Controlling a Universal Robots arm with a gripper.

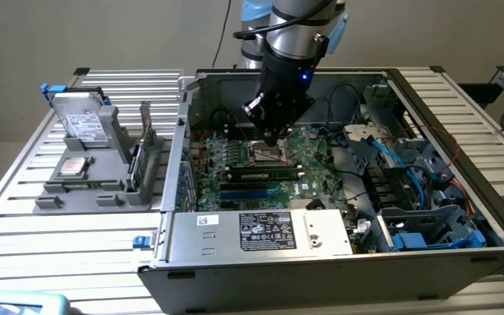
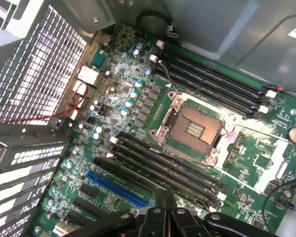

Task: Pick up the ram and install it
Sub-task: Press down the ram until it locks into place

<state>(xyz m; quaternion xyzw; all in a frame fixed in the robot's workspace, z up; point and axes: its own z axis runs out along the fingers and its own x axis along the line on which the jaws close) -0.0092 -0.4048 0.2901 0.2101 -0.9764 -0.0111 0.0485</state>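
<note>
Tool (image 1: 272,140) hung clenched and empty inside an open computer case (image 1: 322,262), just above the bare processor socket (image 2: 194,129). Ram (image 1: 264,176) sat in a motherboard slot just beside the tool.

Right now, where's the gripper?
In the exterior view, the gripper hangs shut inside the open computer case, just above the motherboard's empty processor socket, between the banks of memory slots.

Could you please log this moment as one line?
hand: shut, empty | over: motherboard in case | ram: in slot
</note>
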